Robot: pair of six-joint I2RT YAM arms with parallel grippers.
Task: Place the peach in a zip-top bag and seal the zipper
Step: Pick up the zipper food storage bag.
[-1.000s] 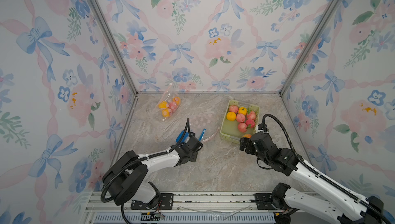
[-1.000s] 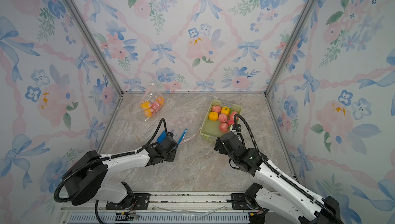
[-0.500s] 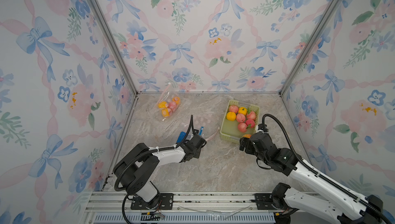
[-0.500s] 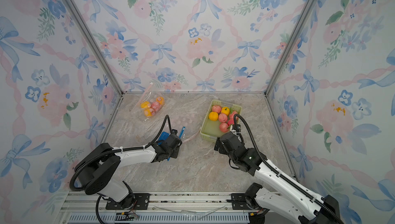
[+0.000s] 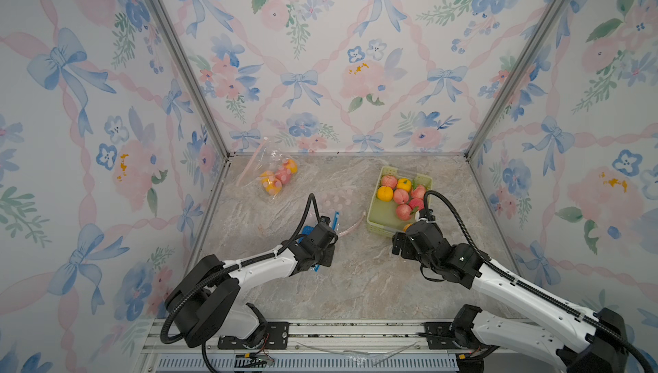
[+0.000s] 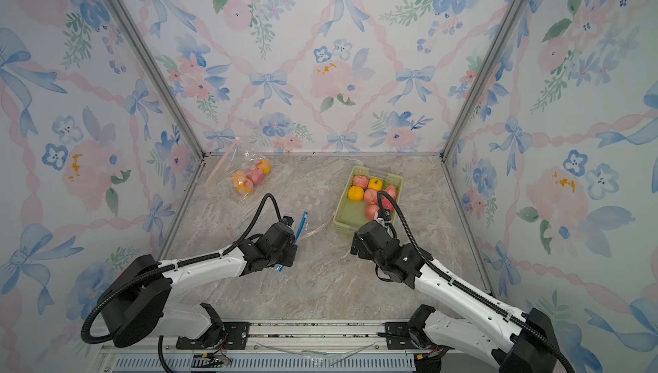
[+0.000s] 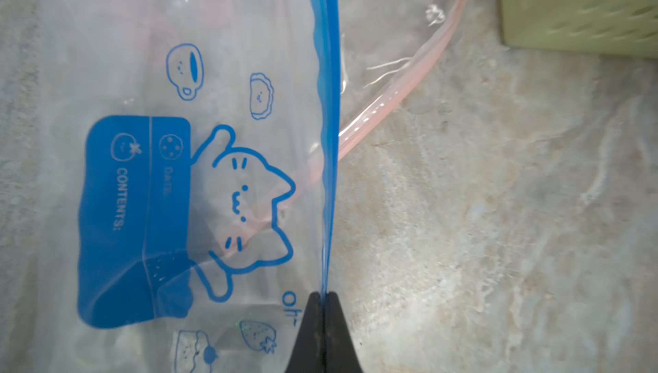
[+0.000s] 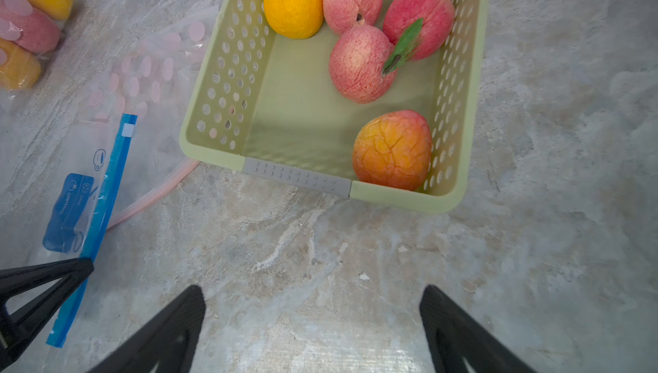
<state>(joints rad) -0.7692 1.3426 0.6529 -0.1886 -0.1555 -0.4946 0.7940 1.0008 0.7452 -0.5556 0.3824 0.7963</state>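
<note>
Progress: early, bag [image 7: 171, 68] empty | left gripper [image 7: 323, 298] clamped on its blue zipper edge, mid-table | right gripper [image 8: 313, 303] wide, empty, just before basket [image 8: 220, 79] | peach [image 8: 359, 63] inside basket, unpicked | remaining: loading, sealing | clutter: pink bag [image 8: 149, 68] partly beneath, may drag along; filled bag [image 5: 276, 179] at far-left corner.

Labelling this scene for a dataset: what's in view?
blue-zip bag: one, clear, blue print, left of basket
pink-zip bag: one, clear, pink dots, partly under it
filled bag: one, clear, fruit inside, back left
basket: one, pale green, right side
peaches: five, pink, in basket
oranges: two, orange, in basket
yellow-red fruit: one, basket's near corner
table: one, marble
left gripper: one, black, shut on blue-zip bag's zipper
right gripper: one, black, open, near basket
</note>
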